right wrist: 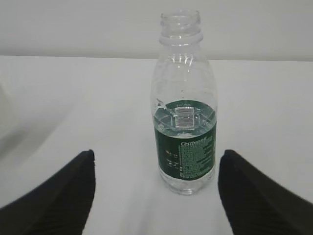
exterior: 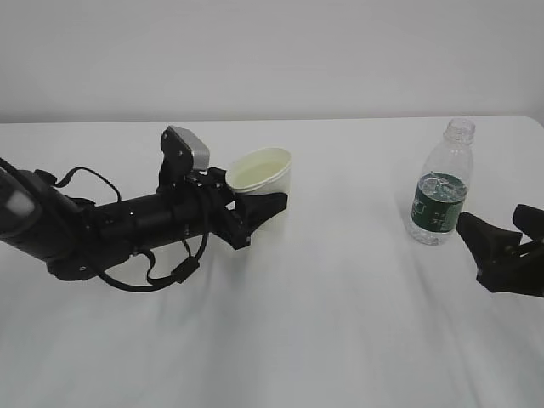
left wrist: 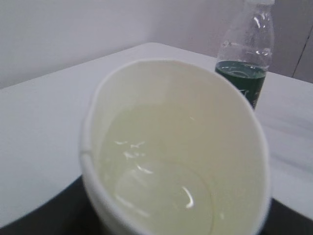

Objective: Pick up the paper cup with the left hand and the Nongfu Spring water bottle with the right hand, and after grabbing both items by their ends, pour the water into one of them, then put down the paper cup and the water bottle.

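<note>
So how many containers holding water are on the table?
2: the paper cup left of centre, between the left claw fingers, and the water bottle standing at right.

Both arms low, fingers spread

Paper cup: white, tilted, centre-left of frame, water pooled inside. Nongfu Spring water bottle: clear, uncapped, green label, upright, right of frame.

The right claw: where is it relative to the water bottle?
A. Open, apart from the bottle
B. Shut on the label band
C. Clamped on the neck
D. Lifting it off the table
A: the right claw is spread wide with the upright water bottle untouched beyond it.
</note>
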### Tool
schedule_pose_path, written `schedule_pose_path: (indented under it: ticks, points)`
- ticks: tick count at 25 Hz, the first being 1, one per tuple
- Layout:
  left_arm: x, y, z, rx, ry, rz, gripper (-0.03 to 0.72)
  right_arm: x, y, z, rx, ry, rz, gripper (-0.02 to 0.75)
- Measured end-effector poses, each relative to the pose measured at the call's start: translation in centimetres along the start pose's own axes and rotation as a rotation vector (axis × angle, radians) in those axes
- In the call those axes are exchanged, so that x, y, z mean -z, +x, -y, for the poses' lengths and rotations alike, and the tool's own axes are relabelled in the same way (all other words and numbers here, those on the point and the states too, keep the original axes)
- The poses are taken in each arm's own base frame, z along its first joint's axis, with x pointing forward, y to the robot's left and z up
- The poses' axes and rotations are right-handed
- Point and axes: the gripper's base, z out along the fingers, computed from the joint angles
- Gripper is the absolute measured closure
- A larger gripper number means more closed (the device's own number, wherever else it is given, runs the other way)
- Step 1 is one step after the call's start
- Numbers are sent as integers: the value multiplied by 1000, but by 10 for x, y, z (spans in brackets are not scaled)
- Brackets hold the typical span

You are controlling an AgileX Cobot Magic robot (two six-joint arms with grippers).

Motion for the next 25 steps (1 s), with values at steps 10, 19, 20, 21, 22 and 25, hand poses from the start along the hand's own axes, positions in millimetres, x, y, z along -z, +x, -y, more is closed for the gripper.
schedule_pose_path:
  ticks: [10, 19, 20, 21, 22, 25]
  points:
    - [32, 10, -6, -21, -214, -25, 265, 0, 0, 1, -7, 16, 1, 144]
    - [54, 16, -19, 2, -479, -31, 265, 0, 0, 3, -13, 29, 2, 144]
    - [55, 16, -20, -2, -497, -31, 265, 0, 0, 3, -13, 29, 2, 144]
    - [56, 16, -21, -3, -516, -30, 265, 0, 0, 3, -14, 30, 2, 144]
    - [57, 15, -23, -1, -534, -28, 265, 0, 0, 3, -14, 30, 2, 144]
    - [60, 15, -28, 20, -606, -16, 265, 0, 0, 3, -14, 30, 2, 144]
